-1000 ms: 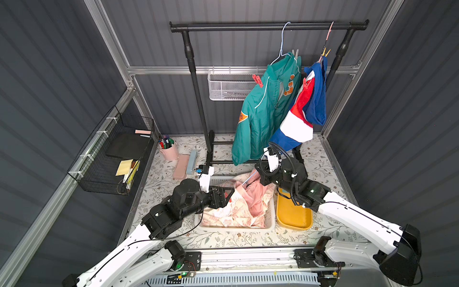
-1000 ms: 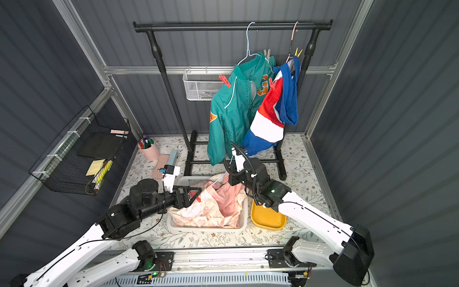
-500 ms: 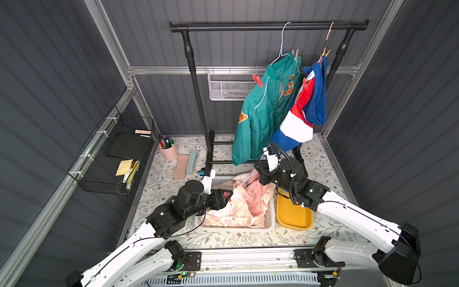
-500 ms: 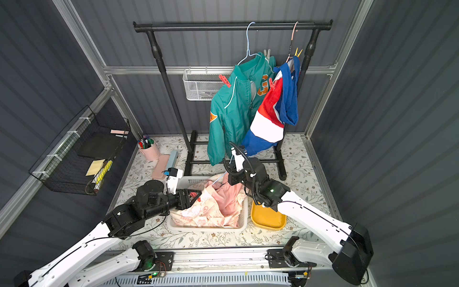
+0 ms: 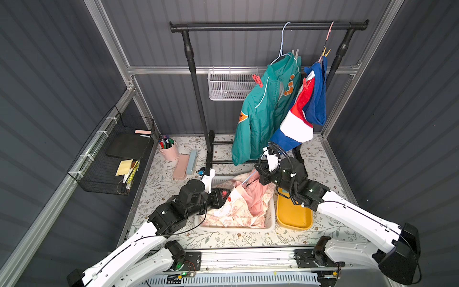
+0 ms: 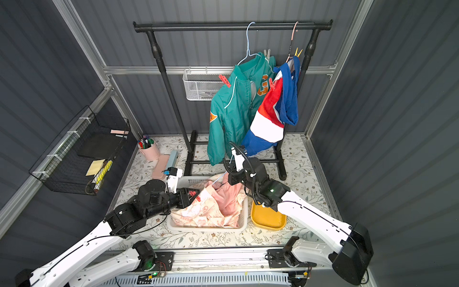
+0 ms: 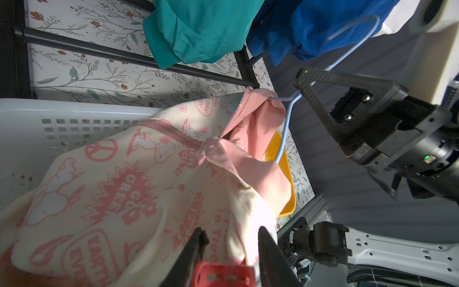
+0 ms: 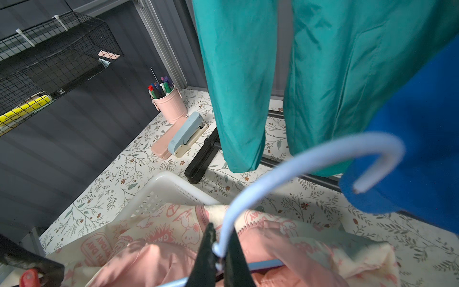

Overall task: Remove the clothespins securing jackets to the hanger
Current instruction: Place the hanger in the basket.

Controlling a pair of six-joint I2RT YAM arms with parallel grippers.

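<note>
Left wrist: left claw (image 7: 232,231) part-closed, clamping red clothespin (image 7: 223,274) | right claw (image 8: 222,236) pinched tight on blue hanger (image 8: 310,154)

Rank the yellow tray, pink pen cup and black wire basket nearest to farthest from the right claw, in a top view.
From the right claw:
1. Yellow tray, just to its right.
2. Pink pen cup, back left corner.
3. Black wire basket, left wall.

I read the printed jacket (image 7: 124,186) as soft matt cloth, the basket (image 7: 24,119) as smooth plastic, the hanger (image 8: 298,161) as smooth-coated wire
</note>
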